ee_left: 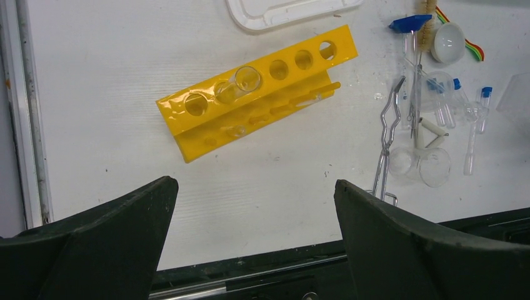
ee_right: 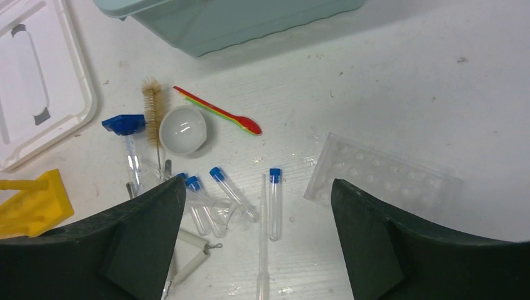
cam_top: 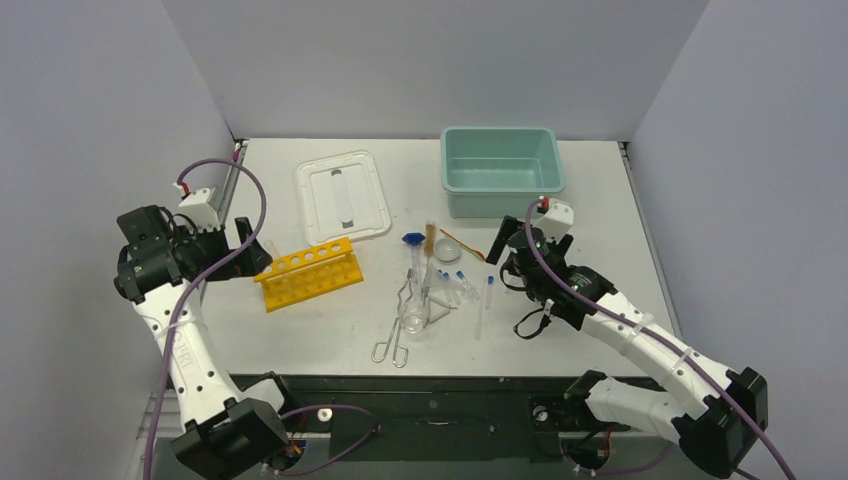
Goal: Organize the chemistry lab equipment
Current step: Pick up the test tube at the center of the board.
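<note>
The yellow holed rack (cam_top: 308, 273) lies left of centre, with one clear glass tube (ee_left: 240, 81) in a hole. My left gripper (cam_top: 250, 250) hovers open and empty just left of it; in the left wrist view the rack lies just beyond the open fingers. At centre lie the metal tongs (cam_top: 395, 330), a beaker (ee_left: 431, 165), the tan-bristled brush (ee_right: 152, 109), the round dish (ee_right: 182, 129), the wire triangle (ee_right: 187, 250) and blue-capped vials (ee_right: 275, 203). My right gripper (ee_right: 257, 184) hangs open above the vials and a clear pipette (ee_right: 263, 250), holding nothing.
The teal tub (cam_top: 500, 170) stands at the back right and the white lid (cam_top: 342, 195) at the back centre-left. A clear dimpled plate (ee_right: 381, 172) lies under my right gripper's right finger. A red and yellow spoon (ee_right: 219, 112) lies by the dish.
</note>
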